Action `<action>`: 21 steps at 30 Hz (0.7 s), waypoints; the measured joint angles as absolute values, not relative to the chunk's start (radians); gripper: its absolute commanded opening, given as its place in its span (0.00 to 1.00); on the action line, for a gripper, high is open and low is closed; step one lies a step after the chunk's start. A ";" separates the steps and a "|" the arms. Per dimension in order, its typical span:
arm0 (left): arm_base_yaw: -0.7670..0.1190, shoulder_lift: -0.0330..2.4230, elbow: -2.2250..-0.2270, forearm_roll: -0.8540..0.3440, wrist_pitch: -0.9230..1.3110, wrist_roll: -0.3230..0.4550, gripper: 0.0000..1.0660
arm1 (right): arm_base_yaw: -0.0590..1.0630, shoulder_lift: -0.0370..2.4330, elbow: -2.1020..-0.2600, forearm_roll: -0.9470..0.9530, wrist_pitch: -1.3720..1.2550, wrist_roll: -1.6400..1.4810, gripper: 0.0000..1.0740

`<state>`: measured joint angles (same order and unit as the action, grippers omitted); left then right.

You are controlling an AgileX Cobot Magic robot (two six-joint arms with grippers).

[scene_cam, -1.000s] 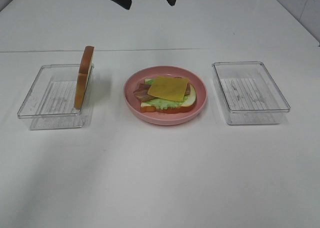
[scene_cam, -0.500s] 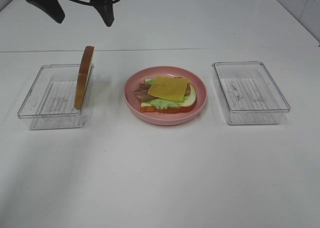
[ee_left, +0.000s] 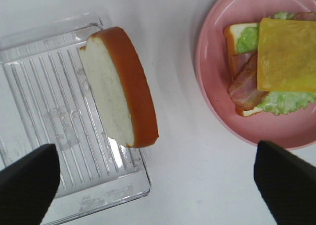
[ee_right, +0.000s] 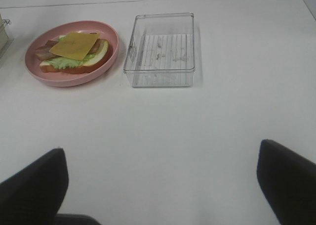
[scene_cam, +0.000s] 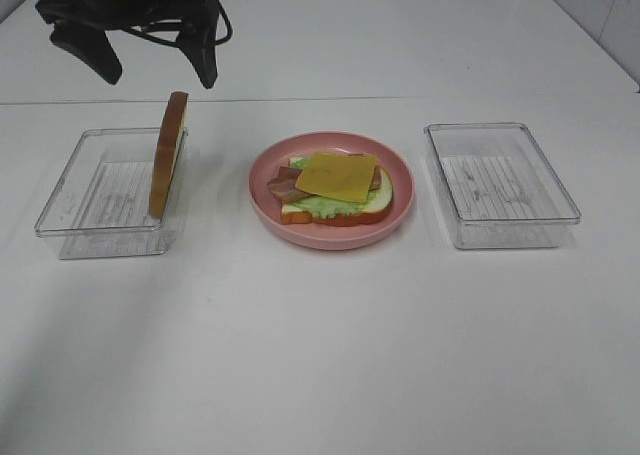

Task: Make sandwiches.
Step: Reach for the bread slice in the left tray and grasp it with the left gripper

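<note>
1. Left hand [scene_cam: 155,63] spread wide, empty — hanging above the far end of the left tray [scene_cam: 75,200].
2. Right hand [ee_right: 163,185] likewise spread, gripping nothing, over bare tabletop [scene_cam: 330,355] nearer than the right tray [scene_cam: 545,175].
3. Top bread slice [scene_cam: 168,153] standing on edge in the left tray, leaning on its right wall.
4. Centre, on the pink plate [scene_cam: 330,237] — open sandwich: bottom bread [scene_cam: 375,210], lettuce [scene_cam: 325,207], bacon [scene_cam: 283,185], cheese slice [scene_cam: 337,176] uppermost.
</note>
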<state>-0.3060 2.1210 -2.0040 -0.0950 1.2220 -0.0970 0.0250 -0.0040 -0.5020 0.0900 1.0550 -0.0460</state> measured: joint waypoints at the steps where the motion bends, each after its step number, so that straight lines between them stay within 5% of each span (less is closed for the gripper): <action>1: -0.306 2.152 -2.013 -0.095 1.222 -0.103 0.94 | 0.025 -0.004 -0.502 0.090 1.055 -0.046 0.92; 21: -0.306 2.323 -2.085 0.019 1.220 -0.117 0.88 | 0.025 -0.004 -0.502 0.090 1.055 -0.046 0.92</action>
